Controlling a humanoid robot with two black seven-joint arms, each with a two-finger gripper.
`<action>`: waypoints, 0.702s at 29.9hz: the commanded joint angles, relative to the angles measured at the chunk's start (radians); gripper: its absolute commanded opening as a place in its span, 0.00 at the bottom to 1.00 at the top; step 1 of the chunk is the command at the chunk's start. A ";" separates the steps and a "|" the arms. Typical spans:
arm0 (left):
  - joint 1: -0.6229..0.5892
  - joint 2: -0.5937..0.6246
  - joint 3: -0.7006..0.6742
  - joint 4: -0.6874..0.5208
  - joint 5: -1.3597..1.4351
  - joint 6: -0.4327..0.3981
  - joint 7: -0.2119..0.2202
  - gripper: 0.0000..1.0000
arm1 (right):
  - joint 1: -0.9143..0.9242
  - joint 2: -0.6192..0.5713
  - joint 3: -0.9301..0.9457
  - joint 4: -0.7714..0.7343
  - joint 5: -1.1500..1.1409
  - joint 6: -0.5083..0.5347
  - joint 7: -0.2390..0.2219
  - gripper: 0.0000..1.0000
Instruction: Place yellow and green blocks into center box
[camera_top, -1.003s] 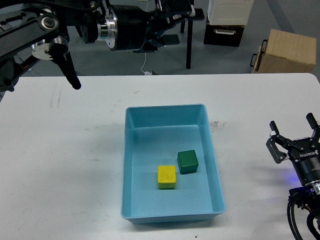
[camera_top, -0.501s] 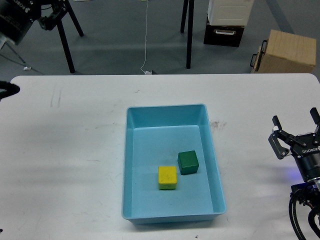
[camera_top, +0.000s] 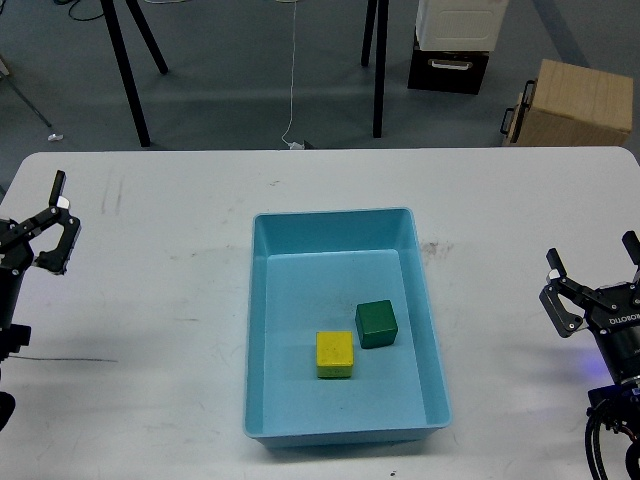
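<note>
A yellow block (camera_top: 334, 354) and a green block (camera_top: 376, 324) lie side by side on the floor of the light blue box (camera_top: 263, 330) at the table's middle. My left gripper (camera_top: 40, 222) is open and empty at the table's left edge, far from the box. My right gripper (camera_top: 596, 280) is open and empty at the table's right edge, also far from the box.
The white table (camera_top: 150, 320) bears only the box. Beyond its far edge stand black stand legs (camera_top: 125, 70), a black and white case (camera_top: 452, 45) and a wooden cabinet (camera_top: 570, 102) on the floor.
My left arm has swung down from high at the back left to the table's left edge. My right gripper has risen slightly. The blocks have not moved.
</note>
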 joint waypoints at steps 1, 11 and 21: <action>0.090 -0.011 0.012 -0.046 -0.004 0.000 0.002 1.00 | -0.055 0.006 0.000 0.032 0.000 0.000 0.000 0.99; 0.290 -0.011 0.187 -0.043 -0.067 0.000 -0.125 1.00 | -0.110 0.015 -0.064 0.092 -0.002 0.000 0.000 0.99; 0.322 -0.011 0.195 -0.010 -0.076 0.000 -0.156 1.00 | -0.109 0.043 -0.080 0.089 -0.018 0.000 0.000 0.99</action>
